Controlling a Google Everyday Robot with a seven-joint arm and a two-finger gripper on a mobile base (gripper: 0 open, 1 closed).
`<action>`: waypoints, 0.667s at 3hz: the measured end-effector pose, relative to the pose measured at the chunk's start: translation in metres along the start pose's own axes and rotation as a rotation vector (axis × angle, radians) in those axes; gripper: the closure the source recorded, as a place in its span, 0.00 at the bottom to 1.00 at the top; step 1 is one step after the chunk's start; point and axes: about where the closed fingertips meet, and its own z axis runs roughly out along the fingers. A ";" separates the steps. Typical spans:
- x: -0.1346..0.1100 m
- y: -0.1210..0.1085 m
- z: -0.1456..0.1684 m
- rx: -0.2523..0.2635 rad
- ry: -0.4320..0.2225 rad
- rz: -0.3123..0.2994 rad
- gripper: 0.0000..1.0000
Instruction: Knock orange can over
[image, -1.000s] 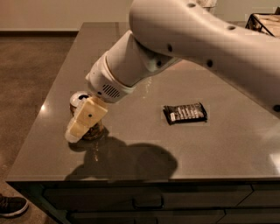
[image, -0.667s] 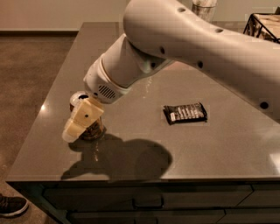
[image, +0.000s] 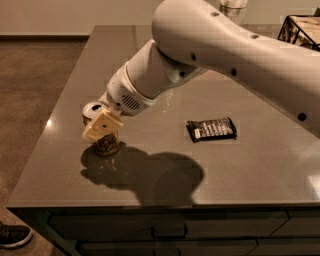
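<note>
The orange can (image: 106, 145) stands upright near the left front corner of the grey counter (image: 260, 170). Its silver top (image: 94, 108) shows just left of the wrist. My gripper (image: 102, 125) is right against the can's upper side, its cream tip covering much of the can's body. The big white arm reaches in from the upper right and casts a dark shadow on the counter in front of the can.
A dark snack bar wrapper (image: 211, 129) lies mid-counter, right of the can. A black wire basket (image: 300, 27) stands at the far right corner. The counter's left and front edges are close to the can. A shoe (image: 12, 235) shows on the floor, lower left.
The gripper has lowered a little and shifted right against the can's upper part. The arm has swung with it. The can still stands but has shifted slightly back and to the right.
</note>
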 end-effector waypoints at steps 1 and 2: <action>0.004 -0.003 -0.011 0.000 -0.004 0.010 0.64; 0.001 -0.013 -0.036 0.022 0.056 0.010 0.87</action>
